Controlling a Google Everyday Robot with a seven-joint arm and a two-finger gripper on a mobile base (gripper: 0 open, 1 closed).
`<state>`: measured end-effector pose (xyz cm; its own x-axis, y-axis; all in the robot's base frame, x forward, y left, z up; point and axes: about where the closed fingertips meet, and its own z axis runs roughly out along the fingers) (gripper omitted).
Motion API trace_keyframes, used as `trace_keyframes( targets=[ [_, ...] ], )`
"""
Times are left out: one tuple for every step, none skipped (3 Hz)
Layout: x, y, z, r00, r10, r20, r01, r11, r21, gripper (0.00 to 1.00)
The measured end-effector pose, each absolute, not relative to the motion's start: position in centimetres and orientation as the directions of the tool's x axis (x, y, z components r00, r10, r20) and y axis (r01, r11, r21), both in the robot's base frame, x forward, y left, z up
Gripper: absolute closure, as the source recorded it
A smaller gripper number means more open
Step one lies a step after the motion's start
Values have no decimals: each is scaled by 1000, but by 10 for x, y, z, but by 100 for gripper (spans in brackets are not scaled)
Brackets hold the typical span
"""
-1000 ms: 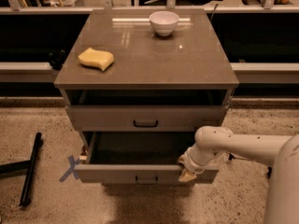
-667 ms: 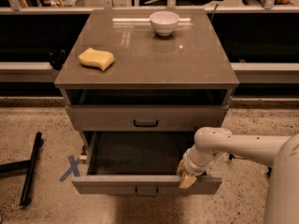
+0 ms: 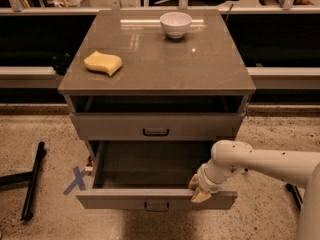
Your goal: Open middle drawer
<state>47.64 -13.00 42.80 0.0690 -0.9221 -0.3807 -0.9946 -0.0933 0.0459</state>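
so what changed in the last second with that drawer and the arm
The grey-taupe middle drawer with the dark loop handle has slid further out toward the camera, and the gripper, at the right of its front edge, came with it. The drawer above, the white bowl and the yellow sponge stayed put.

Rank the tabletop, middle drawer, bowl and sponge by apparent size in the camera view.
1. Tabletop.
2. Middle drawer, pulled out, with the gripper at its front edge, right side.
3. Sponge and bowl look alike; the bowl sits farther away, so unranked.
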Motion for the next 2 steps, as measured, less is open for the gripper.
trace_keyframes(
  targets=[
    [475,-129,427,69,-922,-381,-994,-95,49,61],
    [474,-129,425,70,-921,-382,-994,-97,52,38]
  ],
)
